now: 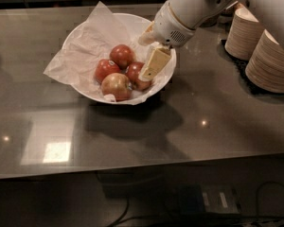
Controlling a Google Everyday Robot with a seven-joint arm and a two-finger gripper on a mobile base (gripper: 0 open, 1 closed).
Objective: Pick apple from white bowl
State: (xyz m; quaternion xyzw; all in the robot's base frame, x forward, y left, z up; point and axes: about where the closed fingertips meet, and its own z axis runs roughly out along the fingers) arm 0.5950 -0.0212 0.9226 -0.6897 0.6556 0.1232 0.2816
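Observation:
The white bowl (80, 39), lined with crumpled white paper, stands on the dark table at the upper middle. It holds several apples. The deep-red apple (133, 73) lies at the right of the cluster. My gripper (150, 69) reaches down into the bowl from the upper right. Its cream tip lies over the right side of this apple and hides part of it. Another red apple (122, 56) is behind it. A red apple with a light sticker (105, 70) is at the left. A paler yellowish-red apple (117, 86) is in front.
Stacks of tan paper bowls (270, 60) stand at the right edge, on a black mat, close behind my arm (194, 6). The table's front edge (142, 167) runs across the lower part of the view, with cables on the floor below.

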